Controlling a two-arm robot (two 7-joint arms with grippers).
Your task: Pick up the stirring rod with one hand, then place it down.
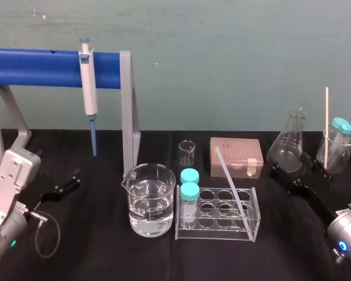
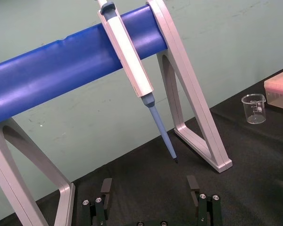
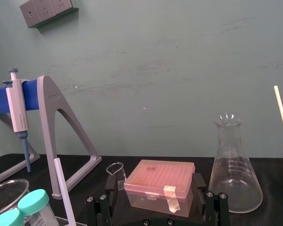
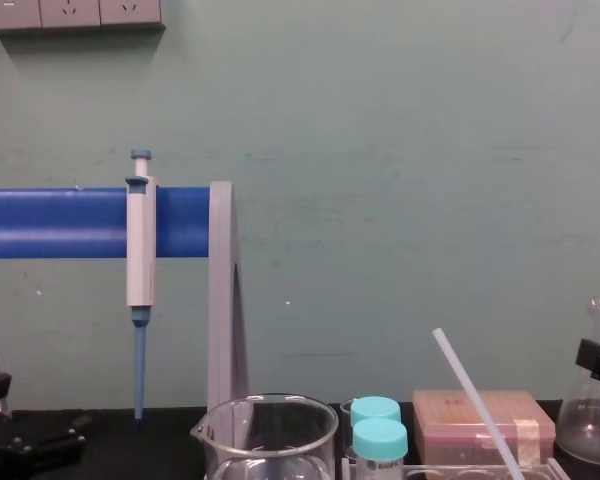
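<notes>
the stirring rod (image 1: 230, 181) stands in the clear tube rack (image 1: 255, 218) in the middle of the black table. its lower end sits in a well near the rack's front right corner. it leans up and back toward my left, and its upper end shows in front of the pink tip box (image 1: 236, 157). nothing of mine touches it.

my right gripper (image 1: 289, 175) is low over the table to the right of the rack, beside the conical flask (image 1: 288, 143) and apart from the rod. in the right wrist view its 2 fingers (image 3: 111, 186) are spread wide with nothing between them, and the tip box lies just beyond them. the rod (image 3: 63, 193) slants past on one side there.

my left gripper (image 1: 61, 186) is parked low at the table's left, well apart from the rack. its fingers (image 2: 106, 188) are spread too and hold nothing. they face the blue-barred stand (image 1: 41, 67) where the pipette (image 1: 89, 88) hangs.

2 teal-capped tubes (image 1: 189, 187) fill the rack's left end. a large beaker (image 1: 152, 202) with clear liquid stands just left of the rack. a small empty beaker (image 1: 187, 152) stands behind them. from the chest the rod (image 4: 472, 398) rises above the rack at a tilt, its top leaning to my left.
</notes>
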